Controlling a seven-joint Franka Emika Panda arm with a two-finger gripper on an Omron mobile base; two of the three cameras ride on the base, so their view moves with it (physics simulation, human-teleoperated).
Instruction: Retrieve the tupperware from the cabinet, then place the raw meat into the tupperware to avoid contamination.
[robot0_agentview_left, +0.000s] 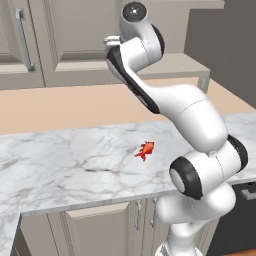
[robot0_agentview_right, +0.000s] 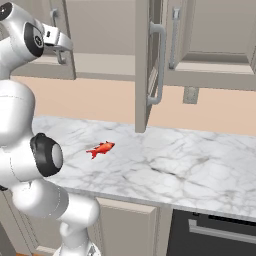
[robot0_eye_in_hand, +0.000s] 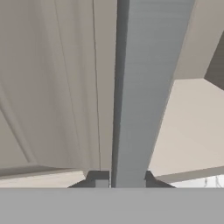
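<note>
Marble counter under beige wall cabinets, with the arm raised to a cabinet handle.

Left base view: the raw meat (robot0_agentview_left: 145, 149) lies alone on the white marble counter (robot0_agentview_left: 60, 165), well below the cabinet (robot0_agentview_left: 75, 35). Right base view: the gripper (robot0_agentview_right: 60, 48) sits at a bar handle (robot0_agentview_right: 60, 37) on the far left; a nearer door (robot0_agentview_right: 142, 65) stands open. Hand view: the fingertips (robot0_eye_in_hand: 97, 178) pinch narrowly on what seems to be that grey bar (robot0_eye_in_hand: 142, 92).
</note>
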